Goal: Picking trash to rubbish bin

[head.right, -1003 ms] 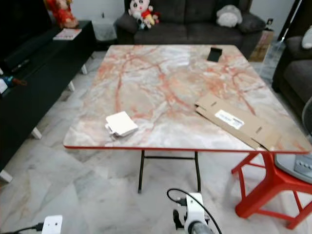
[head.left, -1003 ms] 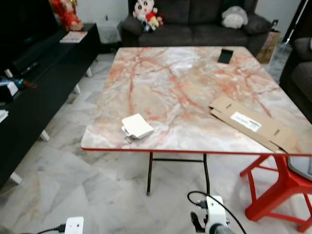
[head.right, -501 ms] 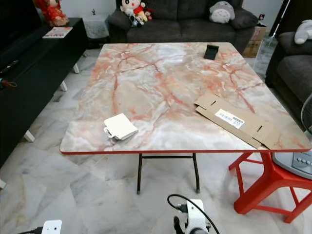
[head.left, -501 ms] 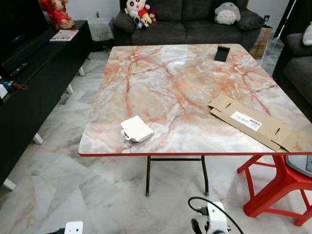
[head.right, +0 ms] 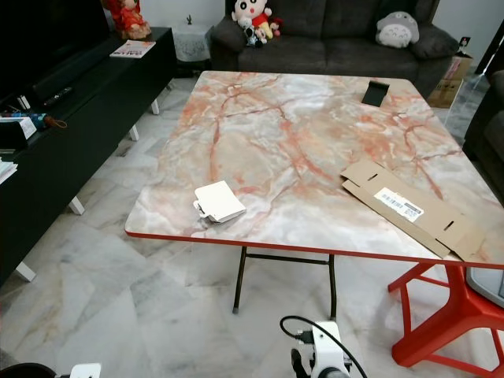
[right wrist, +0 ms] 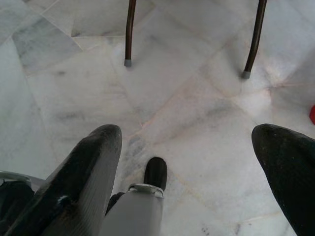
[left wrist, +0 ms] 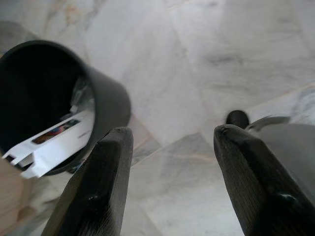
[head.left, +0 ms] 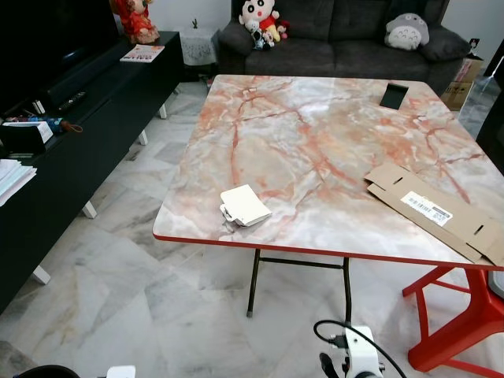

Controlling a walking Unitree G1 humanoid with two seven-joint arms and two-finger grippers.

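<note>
My left gripper [left wrist: 170, 142] hangs with jaws wide beside the black rubbish bin [left wrist: 106, 101], paper already inside. My right gripper [right wrist: 189, 147], equally wide, hangs over the floor. On the desk [head.left: 315, 142] lie a white packet [head.left: 244, 205] and flattened cardboard [head.left: 437, 213]; a red stool [head.left: 465, 315] stands beneath.

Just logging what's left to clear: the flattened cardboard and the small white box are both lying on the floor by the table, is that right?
Not quite. The flattened cardboard and the small white box are both lying on the marble-patterned table, not on the floor. The right eye view shows this.
</note>
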